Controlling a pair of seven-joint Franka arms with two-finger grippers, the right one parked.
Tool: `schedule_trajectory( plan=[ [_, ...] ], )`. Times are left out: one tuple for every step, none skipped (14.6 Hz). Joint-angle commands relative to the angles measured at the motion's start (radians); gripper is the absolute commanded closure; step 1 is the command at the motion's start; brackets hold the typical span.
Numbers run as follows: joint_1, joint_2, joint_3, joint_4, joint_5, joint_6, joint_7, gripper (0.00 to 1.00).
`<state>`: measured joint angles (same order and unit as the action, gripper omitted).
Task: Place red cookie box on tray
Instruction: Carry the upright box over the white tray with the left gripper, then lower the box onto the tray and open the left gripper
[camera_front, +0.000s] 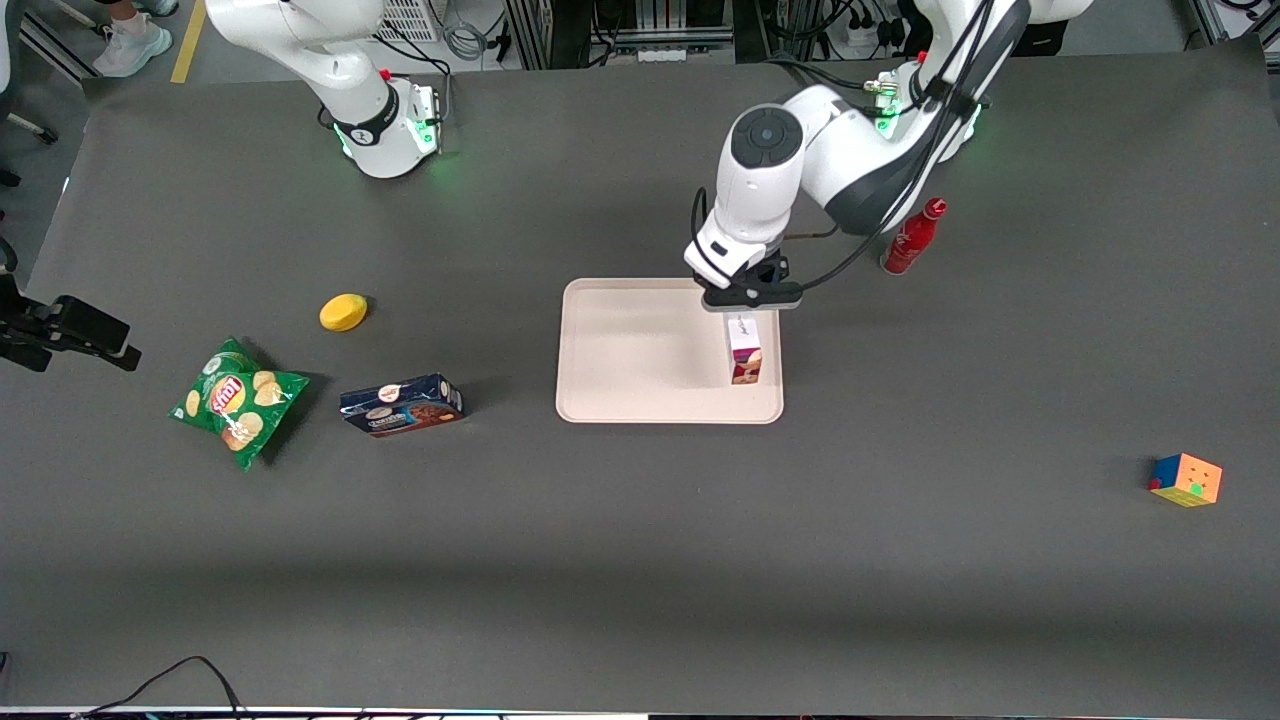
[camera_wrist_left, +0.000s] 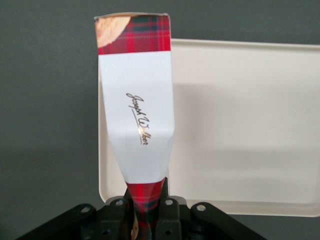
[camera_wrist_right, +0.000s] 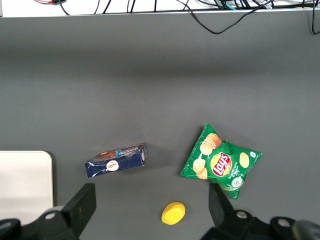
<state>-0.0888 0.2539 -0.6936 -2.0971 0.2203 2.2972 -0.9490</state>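
You had the gripper (camera_front: 745, 312) just right of the front view's centre, over the right part of the tray (camera_front: 620, 350), its jaws clamped on one end of the red cookie box (camera_front: 745, 352), which hung upright with its lower end at or just above the tray floor. I judged this the placing step; next you needed to lower, release, and lift clear without tipping the box.

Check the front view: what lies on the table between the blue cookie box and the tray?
Nothing; bare table separates the blue cookie box from the tray. The pincer holds the red cookie box over the tray.
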Motion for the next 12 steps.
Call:
schedule_trajectory(
  plan=[
    [-0.006, 0.097, 0.002, -0.003, 0.161, 0.089, -0.123, 0.83],
    [-0.005, 0.14, 0.002, 0.003, 0.225, 0.102, -0.146, 0.83],
    [-0.005, 0.175, 0.003, 0.011, 0.27, 0.111, -0.177, 0.83],
    [-0.005, 0.2, 0.008, 0.02, 0.295, 0.122, -0.194, 0.83],
    [-0.005, 0.211, 0.009, 0.025, 0.298, 0.125, -0.197, 0.83],
    [-0.005, 0.212, 0.012, 0.026, 0.298, 0.123, -0.197, 0.83],
    [-0.003, 0.22, 0.017, 0.026, 0.3, 0.125, -0.195, 0.83],
    [-0.003, 0.232, 0.028, 0.029, 0.3, 0.127, -0.192, 0.83],
    [-0.003, 0.255, 0.032, 0.041, 0.301, 0.127, -0.191, 0.83],
    [-0.003, 0.269, 0.034, 0.051, 0.303, 0.127, -0.189, 0.83],
    [-0.003, 0.281, 0.04, 0.058, 0.303, 0.127, -0.189, 0.81],
    [-0.003, 0.289, 0.04, 0.065, 0.303, 0.127, -0.189, 0.69]
  ],
)
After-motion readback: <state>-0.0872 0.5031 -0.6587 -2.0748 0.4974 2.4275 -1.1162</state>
